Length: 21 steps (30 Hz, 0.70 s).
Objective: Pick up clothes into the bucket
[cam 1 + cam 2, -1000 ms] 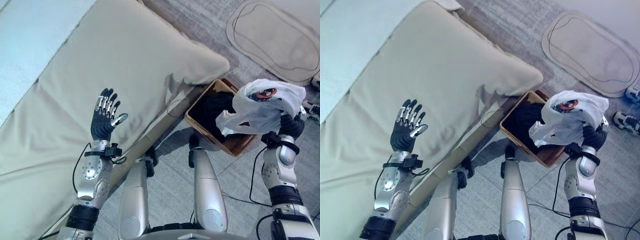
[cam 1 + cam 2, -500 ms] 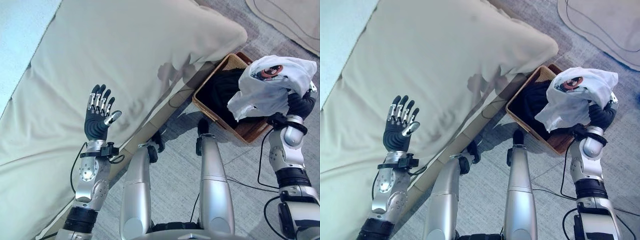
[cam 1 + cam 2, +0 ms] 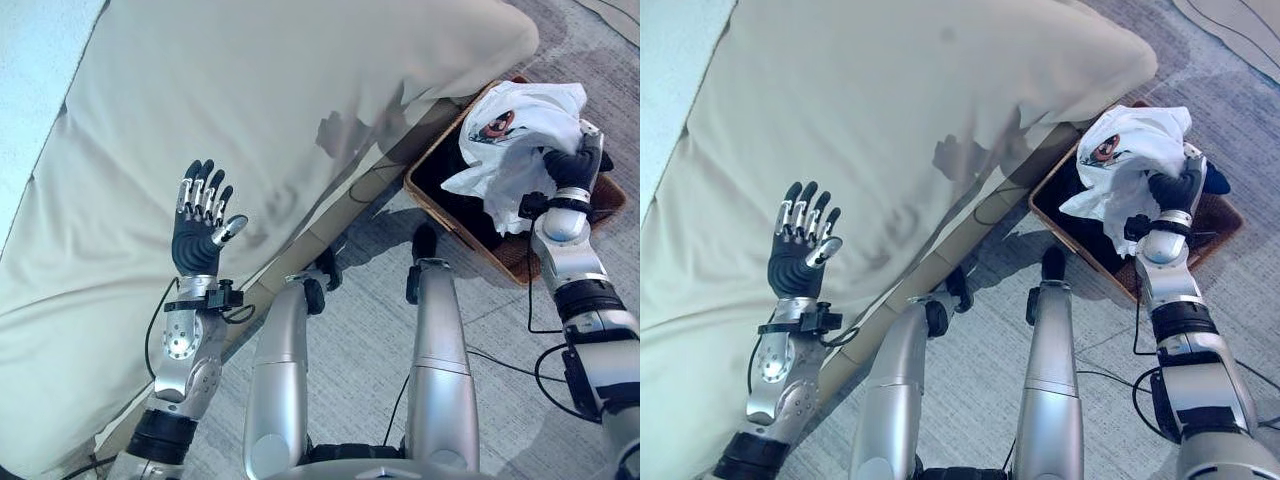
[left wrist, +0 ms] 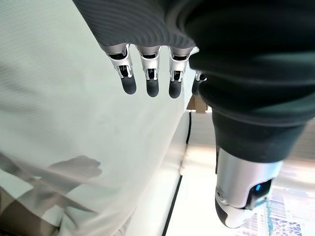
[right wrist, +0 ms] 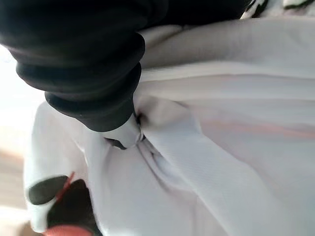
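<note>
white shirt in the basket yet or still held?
Held. The right hand grips the bunched white shirt over the wicker basket; whether its hanging lower edge touches the dark clothes inside: cannot tell.

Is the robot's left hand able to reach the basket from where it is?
Probably not. The left hand is raised, fingers straight, over the beige cushion, while the basket sits on the floor beside the right hand, which holds the white shirt.

A grey carpeted floor [image 3: 350, 330] carries a brown woven basket [image 3: 440, 205] at about two o'clock, dark clothes [image 3: 470, 210] inside it. A bed [image 3: 330, 230] under a beige duvet [image 3: 250, 120] fills nine to twelve o'clock, its corner just beside the basket.
</note>
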Available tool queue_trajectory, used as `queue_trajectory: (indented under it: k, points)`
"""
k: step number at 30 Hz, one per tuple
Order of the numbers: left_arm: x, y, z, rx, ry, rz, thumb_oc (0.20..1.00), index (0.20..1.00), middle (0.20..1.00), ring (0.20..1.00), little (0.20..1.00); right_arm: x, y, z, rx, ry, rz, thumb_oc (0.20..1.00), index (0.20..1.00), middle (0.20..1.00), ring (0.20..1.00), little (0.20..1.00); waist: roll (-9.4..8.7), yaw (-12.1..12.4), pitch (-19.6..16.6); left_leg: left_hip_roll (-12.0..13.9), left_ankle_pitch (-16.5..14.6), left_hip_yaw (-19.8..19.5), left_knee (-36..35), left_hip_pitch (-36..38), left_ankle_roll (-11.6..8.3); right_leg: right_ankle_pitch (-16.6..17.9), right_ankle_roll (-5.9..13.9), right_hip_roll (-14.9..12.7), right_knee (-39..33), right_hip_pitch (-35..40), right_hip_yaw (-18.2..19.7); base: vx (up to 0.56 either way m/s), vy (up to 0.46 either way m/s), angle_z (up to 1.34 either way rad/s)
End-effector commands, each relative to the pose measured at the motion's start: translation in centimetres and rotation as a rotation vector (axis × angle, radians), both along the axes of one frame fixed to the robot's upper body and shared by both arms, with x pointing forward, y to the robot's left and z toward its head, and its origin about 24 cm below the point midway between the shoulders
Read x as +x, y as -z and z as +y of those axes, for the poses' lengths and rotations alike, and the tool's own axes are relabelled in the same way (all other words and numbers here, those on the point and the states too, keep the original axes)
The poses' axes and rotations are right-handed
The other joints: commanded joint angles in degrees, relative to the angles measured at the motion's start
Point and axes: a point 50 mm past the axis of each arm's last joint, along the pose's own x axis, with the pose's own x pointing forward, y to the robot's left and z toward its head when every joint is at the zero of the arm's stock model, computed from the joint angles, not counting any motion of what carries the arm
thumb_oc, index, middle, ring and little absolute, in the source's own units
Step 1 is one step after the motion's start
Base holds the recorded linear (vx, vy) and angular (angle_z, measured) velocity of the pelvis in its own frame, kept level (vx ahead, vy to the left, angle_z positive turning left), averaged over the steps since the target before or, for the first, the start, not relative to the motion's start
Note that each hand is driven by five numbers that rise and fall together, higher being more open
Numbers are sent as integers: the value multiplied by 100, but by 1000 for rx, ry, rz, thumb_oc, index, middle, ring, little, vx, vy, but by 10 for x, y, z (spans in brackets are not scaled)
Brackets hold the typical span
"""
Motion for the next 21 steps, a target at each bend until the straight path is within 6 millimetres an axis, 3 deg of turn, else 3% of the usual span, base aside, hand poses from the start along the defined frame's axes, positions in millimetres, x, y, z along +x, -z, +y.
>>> queue_trajectory:
  k: [1,9,20,21]
  points:
    - [-10,-10,0,-20,-4,-75,1000,1000,1000,1000,1000,3,-11,-11,-252,62,109,200,200,200,200,200,91,-139,-393,-62,-760,-62,655,-227,181,354,264,-202,-300,-102,61,0,0,0]
    - [-10,-10,-1,-33,-18,-61,1000,1000,1000,1000,1000,9,-2,-26,-352,203,311,200,200,200,200,200,85,-125,-471,-66,-726,-86,689,-431,177,363,236,-201,-229,-311,42,0,0,0]
    - [-7,-14,2,-35,-47,-68,1000,1000,1000,1000,1000,11,1,-29,-377,263,401,200,200,200,200,200,58,-136,-616,-76,-705,-63,613,-471,176,379,227,-210,-269,-391,46,0,0,0]
    - [-7,-14,2,-32,-48,-67,1000,1000,1000,1000,1000,12,0,-29,-375,267,399,253,253,253,253,253,56,-132,-628,-75,-704,-65,605,-469,176,381,225,-216,-286,-385,44,0,0,0]
